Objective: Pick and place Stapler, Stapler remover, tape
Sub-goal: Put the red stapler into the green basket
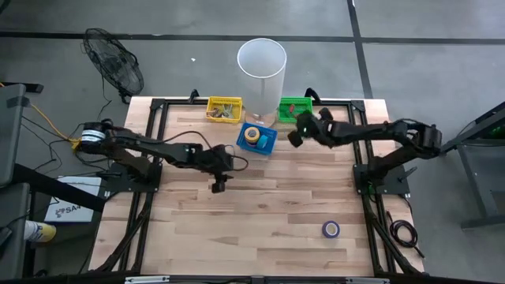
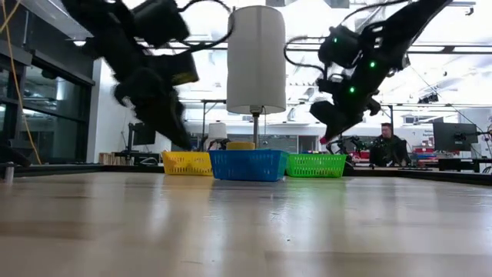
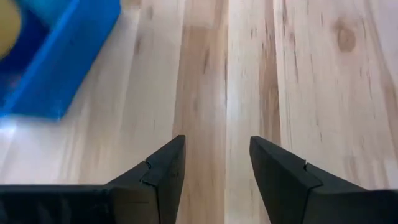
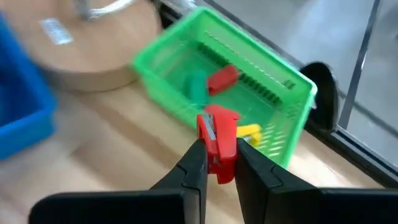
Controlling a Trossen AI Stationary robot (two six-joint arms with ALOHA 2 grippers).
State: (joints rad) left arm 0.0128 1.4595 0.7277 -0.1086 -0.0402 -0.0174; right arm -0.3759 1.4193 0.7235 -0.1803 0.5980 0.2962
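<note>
1. The left gripper point(image 1: 218, 185) is held over the bare wooden table point(image 1: 260, 229), a little in front of the blue basket point(image 1: 257, 140). In the left wrist view its two dark fingers point(image 3: 163, 169) are seen clearly apart, and nothing is held between them; only table boards are seen in the gap.
2. A yellow roll of tape point(image 1: 252, 135) is seen lying flat inside the blue basket in the high view. In the low view only its top edge is shown above the basket wall.
3. The yellow basket point(image 1: 224, 109) is placed to the left of the blue one, and the green basket point(image 1: 293, 107) to the right, all at the far edge of the table.
4. The right gripper point(image 4: 219, 163) is held above the table just in front of the green basket. It is closed on a red staple remover point(image 4: 218, 141), which is gripped with its long axis running out from the fingers toward the green basket. This is shown best by the right wrist view.
5. Small red, green and yellow items are seen inside the green basket; what they are cannot be told.
6. A purple roll of tape point(image 1: 331, 229) is lying flat near the front right of the table, well apart from both grippers.
</note>
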